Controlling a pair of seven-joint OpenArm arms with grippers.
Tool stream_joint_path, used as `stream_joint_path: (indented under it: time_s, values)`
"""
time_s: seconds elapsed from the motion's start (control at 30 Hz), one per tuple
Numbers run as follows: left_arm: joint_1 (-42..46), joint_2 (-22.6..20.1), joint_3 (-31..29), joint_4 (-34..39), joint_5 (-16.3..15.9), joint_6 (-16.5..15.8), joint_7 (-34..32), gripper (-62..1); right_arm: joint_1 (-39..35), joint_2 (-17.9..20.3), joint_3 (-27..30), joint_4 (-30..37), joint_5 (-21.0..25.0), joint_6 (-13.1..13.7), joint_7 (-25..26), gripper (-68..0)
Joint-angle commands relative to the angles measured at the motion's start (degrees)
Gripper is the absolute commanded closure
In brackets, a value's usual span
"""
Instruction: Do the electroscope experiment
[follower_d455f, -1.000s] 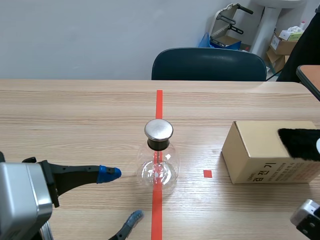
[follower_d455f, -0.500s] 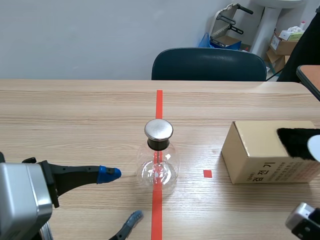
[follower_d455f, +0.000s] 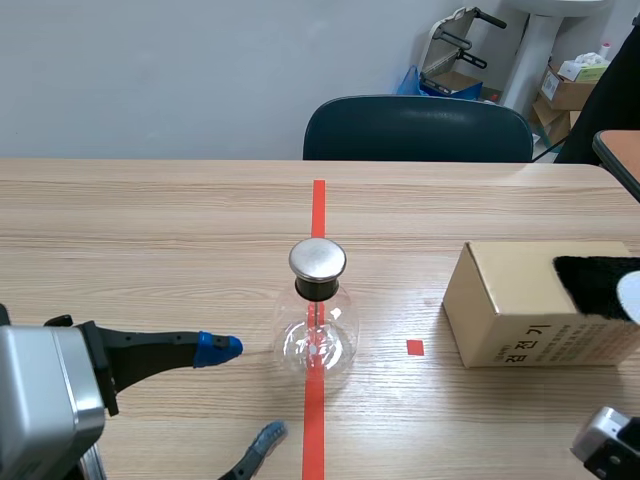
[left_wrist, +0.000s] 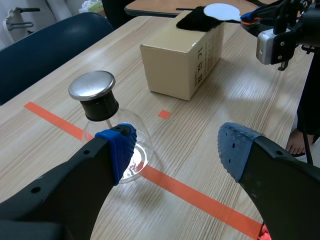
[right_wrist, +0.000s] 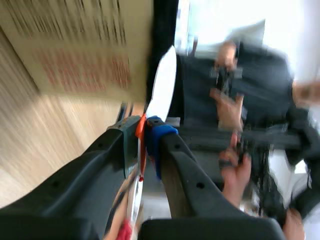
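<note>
Pinching a disc (right_wrist: 162, 85), right gripper (right_wrist: 145, 127) eludes scene view.

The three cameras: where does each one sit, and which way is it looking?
Scene view: between the arms at the table's near edge, facing the chair; shows the left pincer and a bit of right arm.
Left wrist view: on the left arm, looking down past its open pincer at the glass flask and cardboard box.
Right wrist view: on the right arm, looking past the right pincer, shut on a white disc, at the box.
All three show the box.
</note>
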Motion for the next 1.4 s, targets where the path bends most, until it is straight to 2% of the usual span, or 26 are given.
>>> stream_joint_path:
  time_s: [0.0, 0.03, 0.1, 0.13, 0.23, 0.3, 0.37, 0.47, 0.53, 0.57, 0.7, 0.77, 0.83, 0.93, 1.0, 1.07, 1.17, 1.23, 1.3, 1.37]
  values:
    - [0.13, 0.15, 0.15, 1.03, -0.74, -0.15, -0.96, -37.7, 0.07, 0.46, 0.11, 0.52, 0.07, -3.19, 5.22, -1.0]
    - [0.13, 0.15, 0.15, 1.03, -0.74, -0.15, -0.96, -37.7, 0.07, 0.44, 0.11, 0.52, 0.09, -3.19, 7.72, -1.0]
    - [0.13, 0.15, 0.15, 1.03, -0.74, -0.15, -0.96, -37.7, 0.04, 0.37, 0.11, 0.52, 0.33, -3.19, 8.24, -1.0]
    - [0.13, 0.15, 0.15, 1.03, -0.74, -0.15, -0.96, -37.7, 0.04, 0.22, 0.13, 0.52, 0.50, -3.19, 5.90, -1.0]
    - [0.13, 0.15, 0.15, 1.03, -0.74, -0.15, -0.96, -37.7, 0.02, -0.04, 0.17, 0.52, 0.46, -3.19, -5.27, -1.0]
    - [0.13, 0.15, 0.15, 1.03, -0.74, -0.15, -0.96, -37.7, 0.02, 0.13, 0.17, 0.52, 0.39, -3.19, -8.41, -1.0]
    - [0.13, 0.15, 0.15, 1.03, -0.74, -0.15, -0.94, -37.7, 0.02, 0.46, 0.15, 0.52, 0.24, -3.19, -6.51, -1.0]
    - [0.13, 0.15, 0.15, 1.03, -0.74, -0.15, -0.94, -37.7, 0.20, 0.57, 0.11, 0.52, 0.09, -3.19, 3.34, -1.0]
    - [0.13, 0.15, 0.15, 1.03, -0.74, -0.15, -0.94, -37.7, 0.20, 0.59, 0.11, 0.52, 0.20, -3.19, 6.82, -1.0]
    - [0.13, 0.15, 0.15, 1.03, -0.74, -0.15, -0.94, -37.7, 0.20, 0.55, 0.11, 0.52, 0.31, -3.19, 6.47, -1.0]
    - [0.13, 0.15, 0.15, 1.03, -0.74, -0.15, -0.74, -37.7, -0.07, 0.37, 0.17, 0.50, 0.48, -3.19, -6.14, -1.0]
    - [0.13, 0.15, 0.15, 1.03, -0.74, -0.15, -0.31, -37.7, -0.44, 0.44, 0.17, 0.50, 0.44, -3.19, -8.81, -1.0]
    - [0.13, 0.15, 0.15, 1.03, -0.74, -0.15, 0.00, -37.7, -0.44, 0.76, 0.15, 0.50, 0.20, -3.19, -6.47, -1.0]
    - [0.13, 0.15, 0.15, 1.03, -0.74, -0.15, 0.09, -37.7, -0.37, 0.92, 0.11, 0.50, 0.09, -3.19, 3.91, -1.0]
    - [0.13, 0.15, 0.15, 1.03, -0.74, -0.15, 0.09, -37.7, -0.28, 0.90, 0.11, 0.50, 0.33, -3.19, 7.58, -1.0]
    - [0.13, 0.15, 0.15, 1.03, -0.74, -0.15, 0.09, -37.7, -0.31, 0.87, 0.11, 0.52, 0.72, -3.19, 6.21, -1.0]
    - [0.13, 0.15, 0.15, 1.03, -0.74, -0.15, 0.09, -37.7, -0.31, 0.72, 0.11, 0.52, 1.18, -3.19, -4.76, -1.0]
    - [0.13, 0.15, 0.15, 1.03, -0.74, -0.15, 0.09, -37.7, -0.31, 0.79, 0.17, 0.50, 1.16, -3.19, -8.46, -1.0]
    - [0.13, 0.15, 0.15, 1.03, -0.74, -0.15, 0.09, -37.7, -0.28, 0.92, 0.15, 0.50, 0.90, -3.19, -6.34, -1.0]
    - [0.13, 0.15, 0.15, 1.03, -0.74, -0.15, 0.09, -37.7, -0.26, 0.92, 0.15, 0.50, 0.90, -3.19, 0.70, -1.0]
